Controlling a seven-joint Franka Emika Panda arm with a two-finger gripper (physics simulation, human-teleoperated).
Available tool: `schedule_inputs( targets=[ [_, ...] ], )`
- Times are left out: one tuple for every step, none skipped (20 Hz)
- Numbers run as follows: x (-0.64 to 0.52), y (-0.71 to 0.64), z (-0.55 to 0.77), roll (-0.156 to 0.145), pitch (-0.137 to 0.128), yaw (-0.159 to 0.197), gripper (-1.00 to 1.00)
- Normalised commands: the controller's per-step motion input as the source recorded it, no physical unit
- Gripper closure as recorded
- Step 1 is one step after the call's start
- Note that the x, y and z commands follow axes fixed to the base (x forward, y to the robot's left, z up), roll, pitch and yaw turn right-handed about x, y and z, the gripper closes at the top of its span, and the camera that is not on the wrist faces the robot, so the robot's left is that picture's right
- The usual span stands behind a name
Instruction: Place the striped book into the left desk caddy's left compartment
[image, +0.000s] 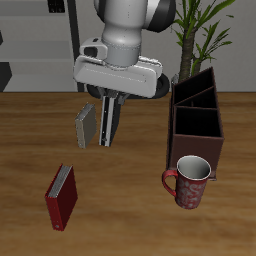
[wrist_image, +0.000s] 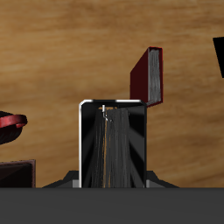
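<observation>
The gripper (image: 108, 128) is hanging above the table (image: 30, 150), clear of the surface, with its fingers beside the striped book (image: 86, 126). The book is standing upright on the table, its flat face showing beside the fingers in the exterior view. In the wrist view the gripper's own finger is in sight, with pale borders and dark stripes showing. Nothing is being held between the fingers.

Status, as judged from these views: pickup, transfer and insertion are outstanding. The book is well apart from the left desk caddy (image: 197, 122), which is standing farther toward the table's side, just behind the red patterned mug (image: 187, 181). The caddy's dividers are visible, and its compartments are looking unoccupied as far as the exterior view shows.

Remaining steps, in order:
1. Grasping the book and carrying it across to the caddy.
2. Aligning its thin edge with the left compartment's opening.
3. Lowering and releasing.

The red book (image: 61, 196) is standing on the table nearer the front edge, away from the likely path. The mug is standing close to the caddy's front, so clearance there is warranting attention during the approach.
</observation>
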Motion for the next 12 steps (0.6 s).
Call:
schedule_inputs(
  targets=[
    [0.12,0.04,0.00,0.000,0.000,0.000,1.00],
    [-1.26,0.16,0.83,-0.052,0.016,-0.133,1.00],
    [0.08,0.02,0.01,0.000,0.000,0.000,1.00],
    [-0.49,0.16,0.29,-0.005,-0.026,0.049,1.00],
    [-0.60,0.13,0.34,-0.051,-0.051,0.057,1.00],
    [-0.69,0.21,0.33,-0.013,0.058,-0.073,1.00],
    [-0.41,0.23,0.20,0.067,0.011,0.011,1.00],
    [-0.84,0.28,0.36,-0.017,-0.088,0.091,1.00],
    [-0.41,0.21,0.18,0.044,-0.037,-0.019,1.00],
    [-0.53,0.30,0.18,0.081,0.024,0.021,1.00],
    [-0.45,0.20,0.14,0.018,-0.014,-0.005,1.00],
    [-1.07,0.50,0.29,0.051,-0.134,0.125,1.00]
  ],
)
